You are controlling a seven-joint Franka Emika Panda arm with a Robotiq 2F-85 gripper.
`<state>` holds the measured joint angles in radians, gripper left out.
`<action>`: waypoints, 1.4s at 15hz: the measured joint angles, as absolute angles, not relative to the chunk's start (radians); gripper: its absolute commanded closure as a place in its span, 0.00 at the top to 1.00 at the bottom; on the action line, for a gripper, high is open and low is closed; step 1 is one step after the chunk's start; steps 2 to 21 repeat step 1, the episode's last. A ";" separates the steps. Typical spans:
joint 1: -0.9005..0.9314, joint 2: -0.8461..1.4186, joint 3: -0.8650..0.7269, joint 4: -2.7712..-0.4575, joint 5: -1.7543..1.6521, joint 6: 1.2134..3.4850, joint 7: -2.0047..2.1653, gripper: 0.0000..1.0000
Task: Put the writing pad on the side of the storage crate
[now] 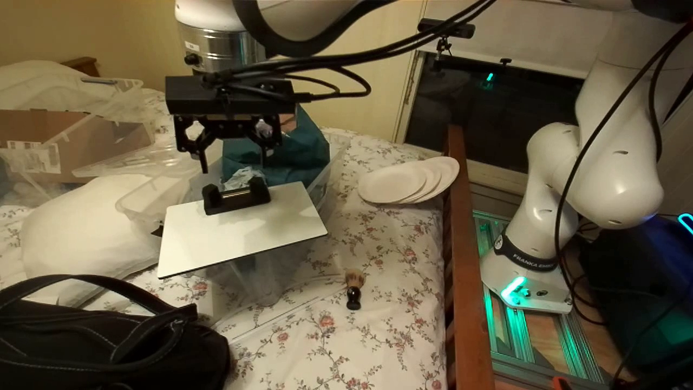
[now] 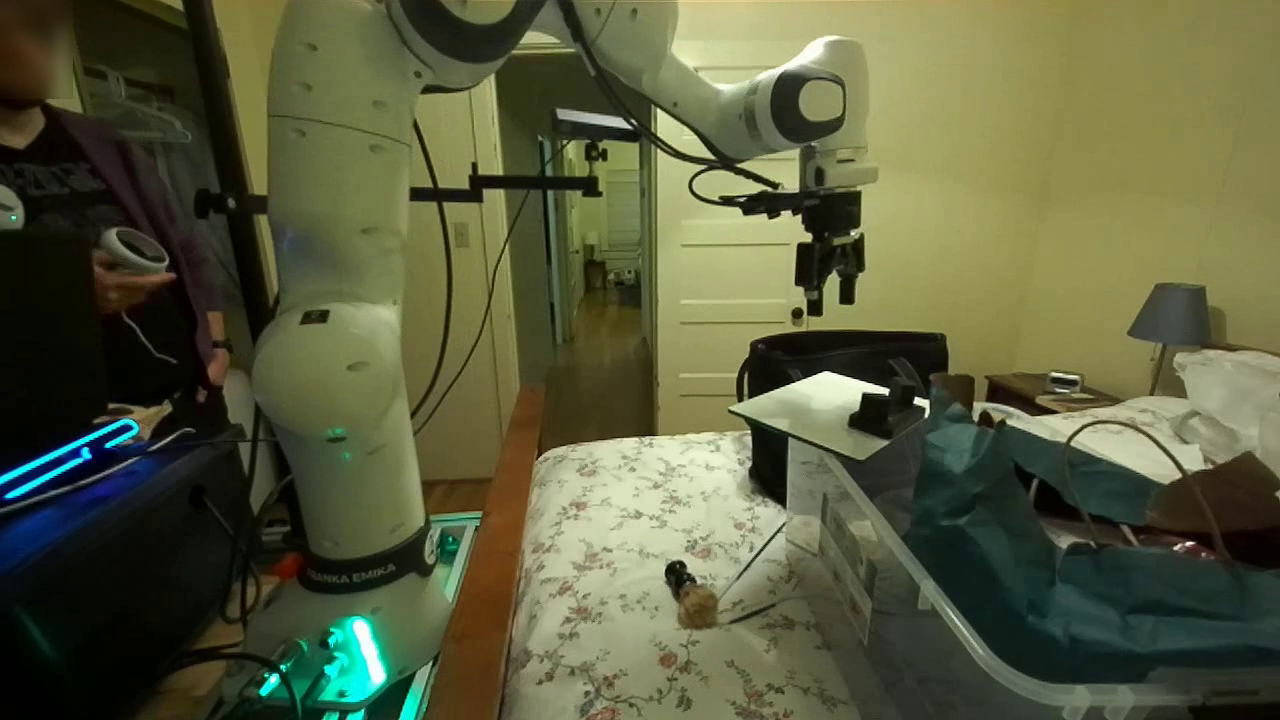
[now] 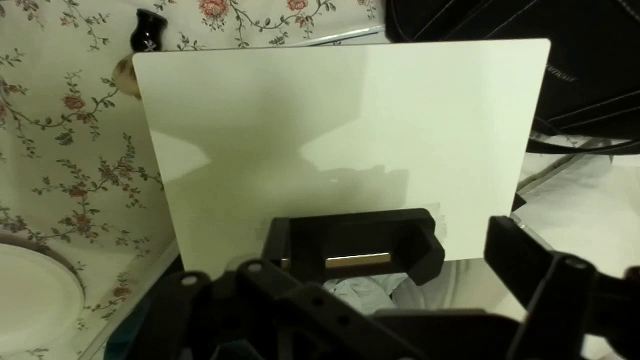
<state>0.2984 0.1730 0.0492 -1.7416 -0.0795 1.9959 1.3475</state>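
Observation:
The writing pad (image 1: 238,241) is a thin white board with a black clip-like part near one edge. It lies across one end of the clear storage crate (image 1: 265,284), overhanging outward and slightly tilted. In an exterior view the pad (image 2: 800,412) rests at the corner of the crate (image 2: 945,615), clip side toward the crate's inside. The wrist view shows the pad (image 3: 350,125) nearly whole. My gripper (image 1: 234,161) is open and empty, fingers pointing down, above the clip and apart from it. It also hangs above the pad in an exterior view (image 2: 831,303).
A teal paper bag (image 2: 1100,610) fills the crate. A black bag (image 1: 108,341), a shaving brush (image 1: 354,290), several plates (image 1: 392,183) and a puffy white bundle (image 1: 86,233) lie around it. Another clear bin holds a cardboard box (image 1: 76,143). A wooden rail (image 1: 465,271) edges the bed.

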 measured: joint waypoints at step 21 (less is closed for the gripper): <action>0.298 0.164 0.049 -1.752 -0.082 1.997 1.351 1.00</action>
